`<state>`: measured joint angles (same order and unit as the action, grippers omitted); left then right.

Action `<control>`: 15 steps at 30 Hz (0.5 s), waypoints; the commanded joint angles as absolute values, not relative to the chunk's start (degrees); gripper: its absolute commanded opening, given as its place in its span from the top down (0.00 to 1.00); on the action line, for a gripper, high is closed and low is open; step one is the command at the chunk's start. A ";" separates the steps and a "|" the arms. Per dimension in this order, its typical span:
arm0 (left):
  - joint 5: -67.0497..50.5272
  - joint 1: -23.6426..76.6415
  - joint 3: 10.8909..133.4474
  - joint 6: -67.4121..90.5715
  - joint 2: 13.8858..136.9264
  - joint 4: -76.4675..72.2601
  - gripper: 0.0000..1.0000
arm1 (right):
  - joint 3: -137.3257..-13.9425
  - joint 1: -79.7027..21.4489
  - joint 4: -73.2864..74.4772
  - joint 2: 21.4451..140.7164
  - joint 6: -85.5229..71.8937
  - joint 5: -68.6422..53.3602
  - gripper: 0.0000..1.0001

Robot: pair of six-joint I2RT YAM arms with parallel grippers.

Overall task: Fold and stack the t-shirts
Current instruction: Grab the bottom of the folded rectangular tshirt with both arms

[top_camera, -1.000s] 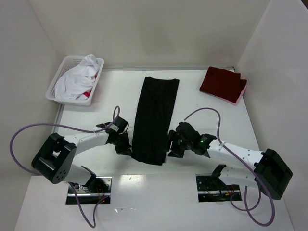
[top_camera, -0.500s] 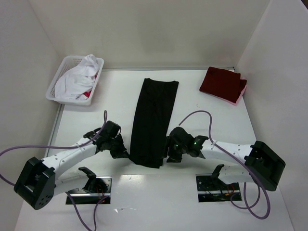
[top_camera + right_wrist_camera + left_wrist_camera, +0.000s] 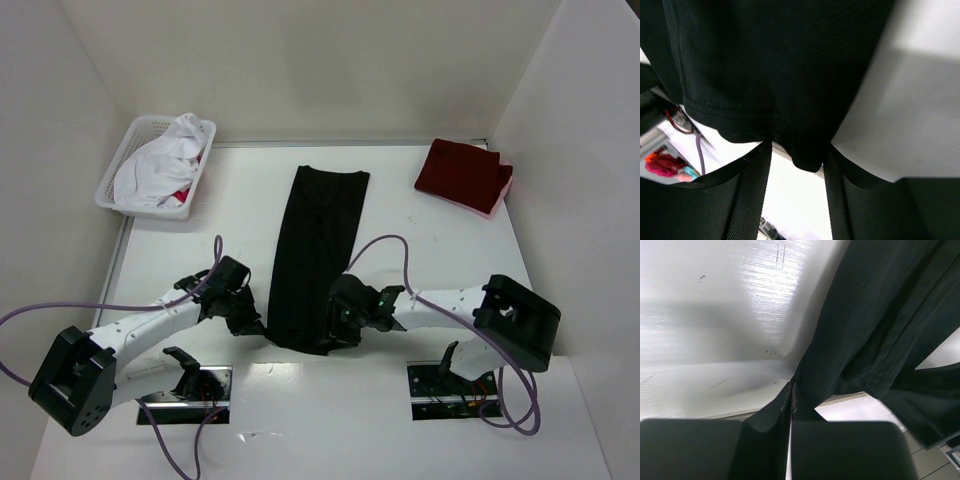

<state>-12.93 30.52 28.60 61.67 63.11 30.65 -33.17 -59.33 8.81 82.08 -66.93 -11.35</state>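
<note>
— Where is the black t-shirt (image 3: 322, 250) found?

— It is laid on the table (image 3: 430, 250) as a long narrow strip, running from the far middle towards the arms. Its near end is reached by both arms, one at each corner.

— How is the left gripper (image 3: 791, 390) seen?

— It is pressed together at the near left corner of the strip. In the left wrist view a fold of black cloth is drawn down into the seam between the two fingers, so the shirt is clamped there. The cloth is lifted a little off the white surface at that corner.

— And the right gripper (image 3: 797, 150)?

— Its fingers are held apart. In the right wrist view the stitched hem of the near right corner hangs down into the gap between them, and light is seen on either side of it. No grip is made out there.

— What else is noted?

— A dark red t-shirt (image 3: 460, 170) is set folded at the far right corner, well apart from the black one, with a pink edge (image 3: 505, 190) showing beneath it. A white lattice basket (image 3: 120, 175) is placed at the far left, and white cloth (image 3: 160, 160) with a trace of red is heaped in it.
</note>
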 commanded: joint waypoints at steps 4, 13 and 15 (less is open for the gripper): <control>-14.59 30.50 28.21 60.91 62.49 30.94 1.00 | -34.98 -61.00 9.22 84.20 -68.73 -9.23 0.74; -15.12 30.50 32.89 57.53 61.20 36.24 1.00 | -34.87 -61.00 16.21 76.52 -71.25 -5.40 1.00; -15.12 30.50 37.61 56.37 60.64 39.94 1.00 | -36.44 -61.00 18.83 72.99 -71.28 -3.50 1.00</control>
<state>-13.65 30.52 30.95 59.37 62.69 34.77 -33.62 -60.51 14.26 78.24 -69.79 -7.75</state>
